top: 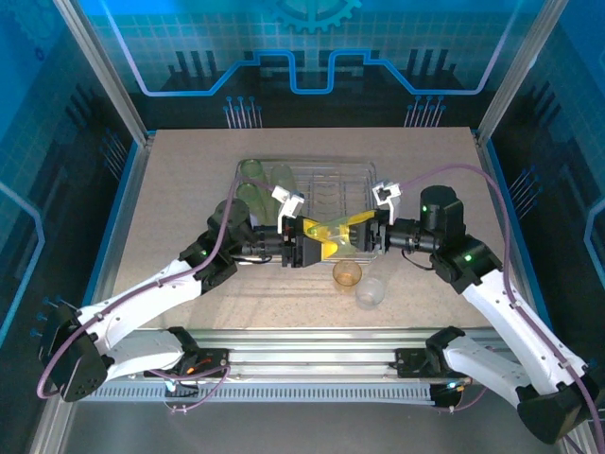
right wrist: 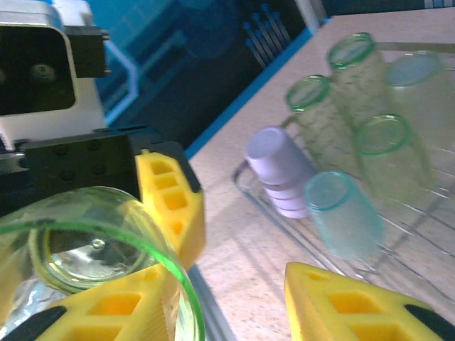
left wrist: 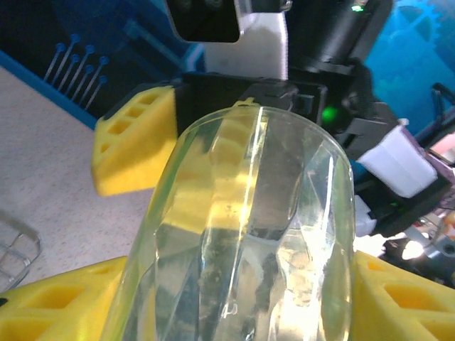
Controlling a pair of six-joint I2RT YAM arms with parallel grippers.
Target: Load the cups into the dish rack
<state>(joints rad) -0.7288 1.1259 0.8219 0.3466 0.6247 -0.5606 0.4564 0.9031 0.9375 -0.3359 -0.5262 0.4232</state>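
Mid-air handoff, I'm guessing: my left gripper [top: 319, 244] is pinching the cup [left wrist: 256, 234] part-closed, and my right gripper [top: 359, 234] is hanging half-open, holding nothing, so left's probably doing the rack [top: 331, 175] drop.

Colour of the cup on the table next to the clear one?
It's an amber-orange cup; the top external view shows it best.

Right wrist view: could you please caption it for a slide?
Green cup against yellow fingers; lilac cup and teal cup in dish rack.
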